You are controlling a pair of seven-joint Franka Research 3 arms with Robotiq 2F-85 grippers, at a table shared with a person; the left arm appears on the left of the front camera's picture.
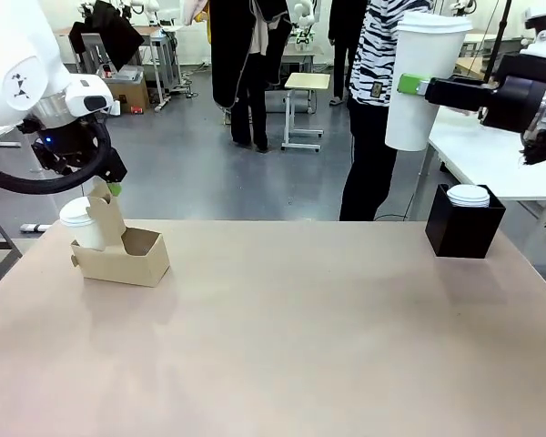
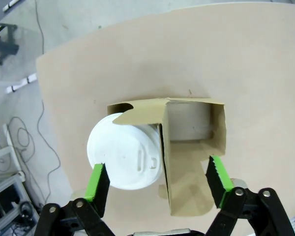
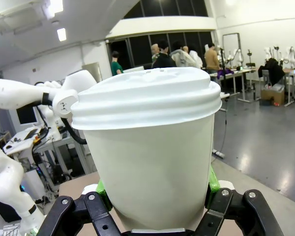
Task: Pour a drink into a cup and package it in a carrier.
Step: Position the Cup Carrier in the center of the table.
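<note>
The brown cardboard carrier [image 1: 127,259] stands at the table's left, and a lidded white cup [image 1: 76,218] sits in its left slot. My left gripper [image 1: 107,188] hangs just above the carrier's upright handle [image 1: 106,211]. From above, my left gripper [image 2: 157,174] is open, its green pads [image 2: 96,183] astride the cup lid [image 2: 125,157] and the handle [image 2: 162,147], touching neither. The carrier's other slot [image 2: 191,123] is empty. High at the right, my right gripper [image 1: 420,86] is shut on a tall lidded white cup [image 1: 419,64], seen close up as cup [image 3: 152,147] in gripper [image 3: 157,196]. The drink is hidden under the lids.
A black square box [image 1: 464,228] topped with white lids stands at the table's far right. A person in a striped top [image 1: 382,55] stands just beyond the far edge. Bare tabletop [image 1: 282,328] stretches between the carrier and the box.
</note>
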